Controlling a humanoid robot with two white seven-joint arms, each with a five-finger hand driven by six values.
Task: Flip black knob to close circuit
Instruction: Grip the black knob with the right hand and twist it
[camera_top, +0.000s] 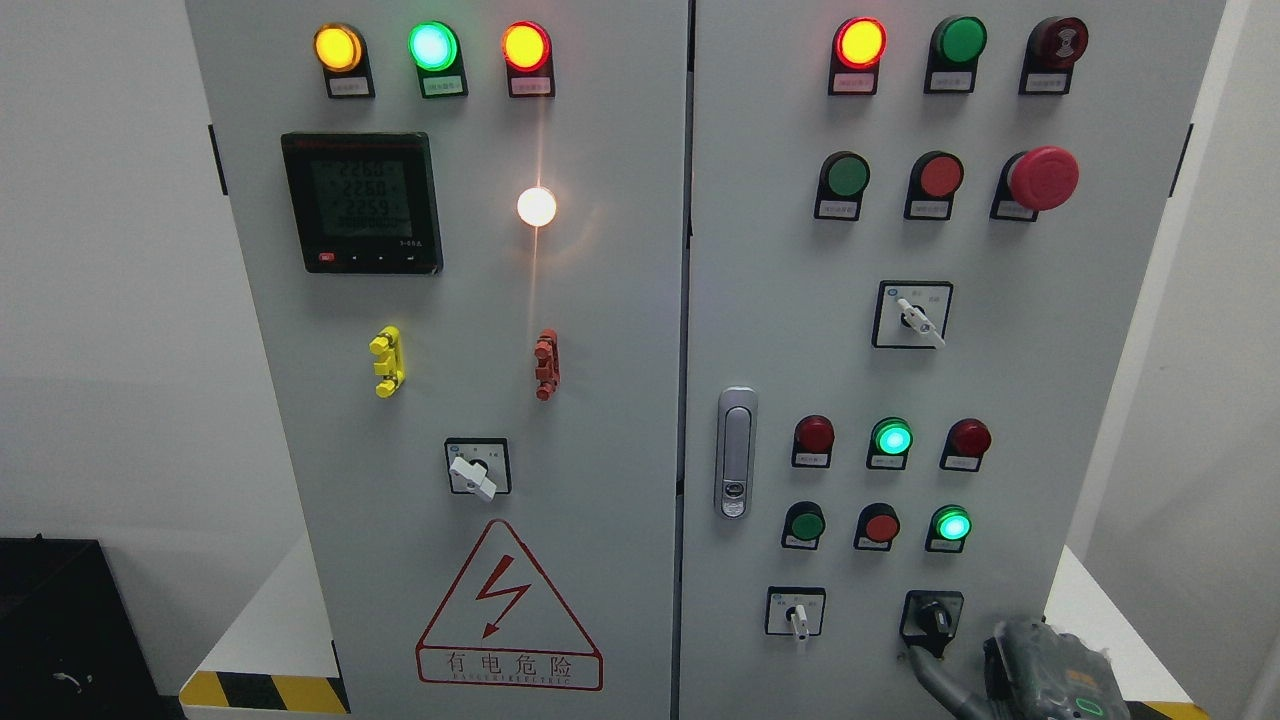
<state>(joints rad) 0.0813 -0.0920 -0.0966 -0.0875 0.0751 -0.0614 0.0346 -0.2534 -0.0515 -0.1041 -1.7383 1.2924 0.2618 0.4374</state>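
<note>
The black knob (932, 618) sits on a black square plate at the lower right of the cabinet's right door (1000, 380), with its handle pointing roughly up and slightly left. My right hand (985, 675) comes in at the bottom right corner, grey and mostly cut off by the frame edge. One grey finger (935, 680) stretches up and left, its tip just under the knob's plate. Nothing is wrapped around the knob. The left arm does not show.
A white selector switch (797, 618) sits left of the black knob. Above it are lit green lamps (951, 524) and red buttons (880, 526). A door latch (735, 452) is on the right door's left edge. Yellow-black tape (262, 692) marks the base.
</note>
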